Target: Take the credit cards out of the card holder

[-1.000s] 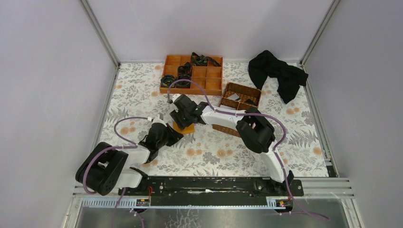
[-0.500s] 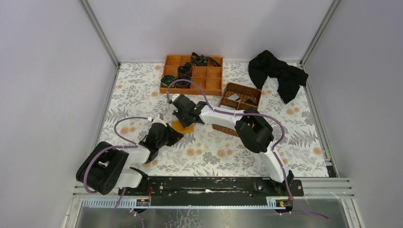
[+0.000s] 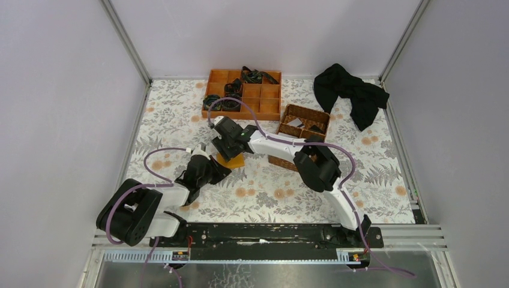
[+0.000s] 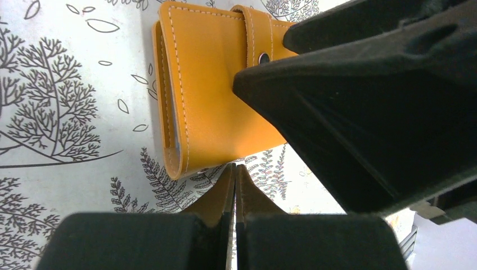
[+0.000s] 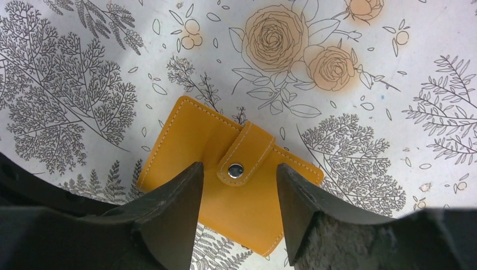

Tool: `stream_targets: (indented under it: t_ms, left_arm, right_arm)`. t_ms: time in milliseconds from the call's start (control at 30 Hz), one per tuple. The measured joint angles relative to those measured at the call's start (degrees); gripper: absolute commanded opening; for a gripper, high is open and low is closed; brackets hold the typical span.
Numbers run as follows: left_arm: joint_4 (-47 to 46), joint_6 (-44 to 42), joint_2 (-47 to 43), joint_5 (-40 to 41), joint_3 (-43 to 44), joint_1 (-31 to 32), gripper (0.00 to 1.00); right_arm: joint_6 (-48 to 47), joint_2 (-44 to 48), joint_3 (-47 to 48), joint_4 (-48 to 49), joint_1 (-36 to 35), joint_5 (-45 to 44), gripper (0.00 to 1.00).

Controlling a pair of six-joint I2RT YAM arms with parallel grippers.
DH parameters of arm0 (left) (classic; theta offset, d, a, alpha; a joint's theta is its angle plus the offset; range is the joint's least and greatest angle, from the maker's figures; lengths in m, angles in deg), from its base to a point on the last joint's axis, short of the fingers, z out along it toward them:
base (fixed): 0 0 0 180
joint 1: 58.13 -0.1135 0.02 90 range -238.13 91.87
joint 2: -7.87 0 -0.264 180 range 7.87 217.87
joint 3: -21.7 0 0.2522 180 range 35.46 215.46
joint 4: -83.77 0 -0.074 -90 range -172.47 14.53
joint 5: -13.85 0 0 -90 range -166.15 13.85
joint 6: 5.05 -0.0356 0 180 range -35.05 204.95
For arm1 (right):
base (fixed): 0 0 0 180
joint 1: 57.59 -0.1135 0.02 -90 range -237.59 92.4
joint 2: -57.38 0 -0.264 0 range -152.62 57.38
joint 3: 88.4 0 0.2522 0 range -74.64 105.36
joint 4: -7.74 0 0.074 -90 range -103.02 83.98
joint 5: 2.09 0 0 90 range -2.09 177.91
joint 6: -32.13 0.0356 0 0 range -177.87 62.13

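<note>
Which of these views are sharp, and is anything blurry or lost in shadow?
Right wrist: the card holder is crisp down to its stitching, while the right gripper is dark and slightly soft. Left wrist: the holder is sharp too, but the left gripper is nearly featureless black. Top external: even light and no glare, though the card holder is tiny and partly hidden.

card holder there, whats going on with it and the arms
The card holder lies closed on the table, strap snapped. The right gripper hangs open over it, a finger either side of the strap. The left gripper is shut, tips at the holder's edge.
</note>
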Motion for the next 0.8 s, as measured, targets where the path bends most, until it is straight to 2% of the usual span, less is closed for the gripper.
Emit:
stream_targets:
  t_ms: [267,800]
  left_arm:
    - [-0.2,-0.2,0.2,-0.7,0.0,-0.5,0.00]
    - [-0.2,-0.5,0.2,-0.9,0.0,-0.6,0.00]
  right_arm:
    - [1.5,-3.0,4.3,-2.5,0.0,-1.7,0.49]
    - [2.7,-4.3,7.3,-5.3,-0.7,-5.1,0.11]
